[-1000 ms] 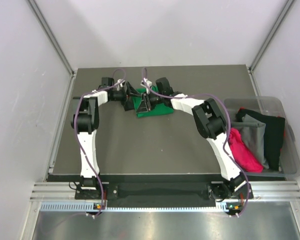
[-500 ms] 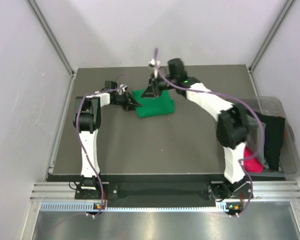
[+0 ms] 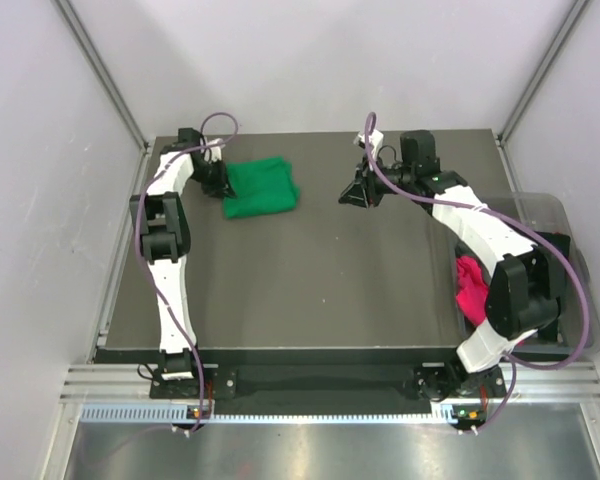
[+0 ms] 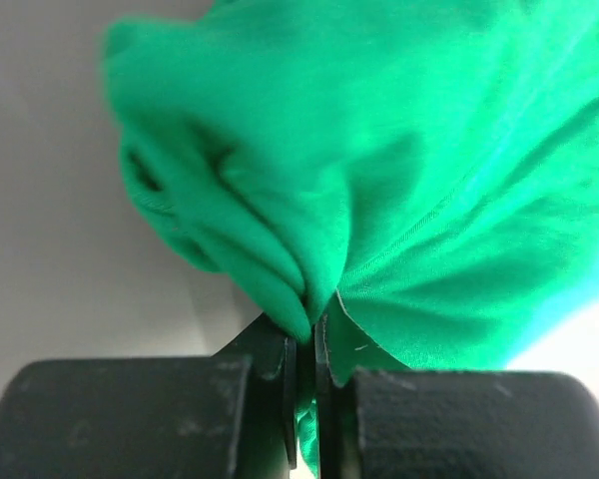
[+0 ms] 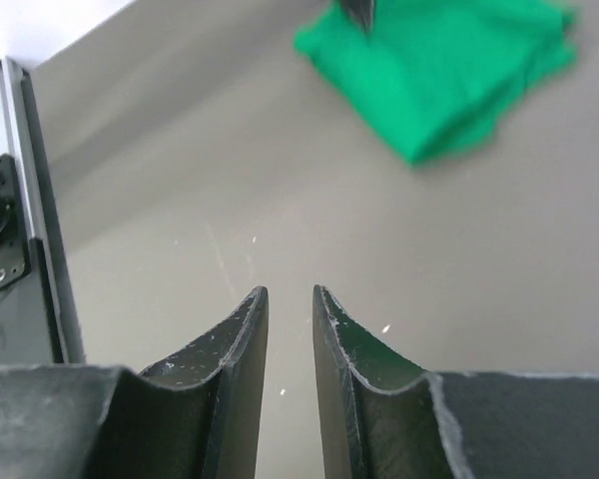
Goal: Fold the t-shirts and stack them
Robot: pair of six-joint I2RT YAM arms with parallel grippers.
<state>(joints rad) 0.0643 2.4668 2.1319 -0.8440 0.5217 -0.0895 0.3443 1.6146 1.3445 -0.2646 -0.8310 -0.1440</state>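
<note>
**Left pincer.** The left pincer (image 4: 306, 339) is closed tight on a fold of the green t-shirt (image 4: 379, 150). The fabric bunches between the jaw tips and spreads away beyond them. In the top view this pincer (image 3: 218, 180) sits at the shirt's left edge, and the green t-shirt (image 3: 262, 187) lies directly to its right as a folded bundle on the surface (image 3: 310, 270).

**Right pincer.** The right pincer (image 5: 290, 291) has its jaws a narrow gap apart, with nothing between them and nothing touching them. It hangs above bare surface (image 5: 280, 200). The green t-shirt (image 5: 439, 70) lies well ahead of its tips. In the top view the right pincer (image 3: 348, 197) is well apart from the shirt, with a strip of bare surface between them.

**Edges and room.**
- The left pincer is close to the far-left corner of the surface, so there is little margin on its outer side.
- Bare surface extends below the right pincer and across the whole near side of both pincers.
- An aluminium rail (image 5: 30, 200) borders the surface to the left in the right wrist view.
- A clear bin (image 3: 550, 210) stands to the right of the right pincer, over the right edge of the surface. The right arm hides much of it.

**Count.**
- Pincers: two.
- Green t-shirts on the surface: one.
- Bins: one.
- Magenta t-shirt (image 3: 469, 290) visible in the bin: one. Whatever else the bin holds cannot be told.
</note>
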